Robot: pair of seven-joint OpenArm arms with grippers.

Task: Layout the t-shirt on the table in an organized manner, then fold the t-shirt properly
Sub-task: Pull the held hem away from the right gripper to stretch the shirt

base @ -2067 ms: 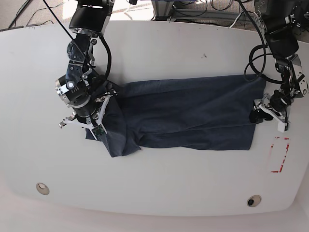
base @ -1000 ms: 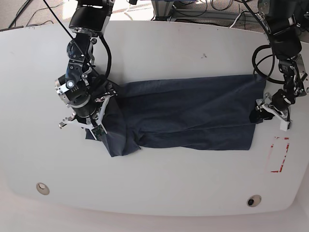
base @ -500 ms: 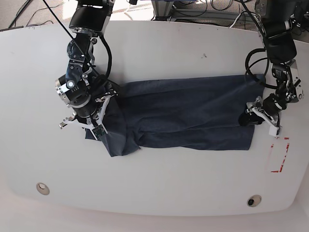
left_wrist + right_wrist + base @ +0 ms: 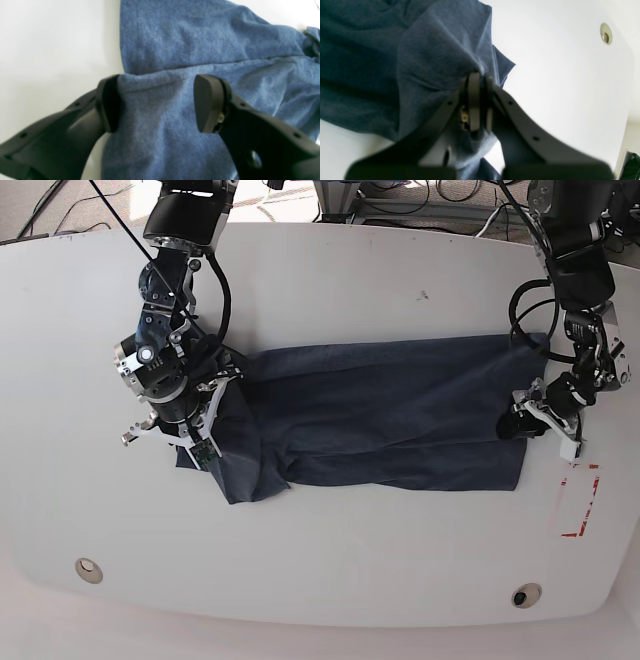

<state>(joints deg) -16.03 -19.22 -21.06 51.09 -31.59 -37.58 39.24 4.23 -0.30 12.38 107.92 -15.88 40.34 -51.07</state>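
Lab: robot arms (image 4: 165, 330), floor cables (image 4: 440, 195)

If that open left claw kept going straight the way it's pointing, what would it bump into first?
Probably the t-shirt: the left gripper points at its edge, jaws open over the cloth. Contact isn't clear yet.

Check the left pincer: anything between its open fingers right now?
Yes: in the left wrist view the left pincer is open and straddles the edge of the t-shirt; cloth fills the gap, not yet clamped.
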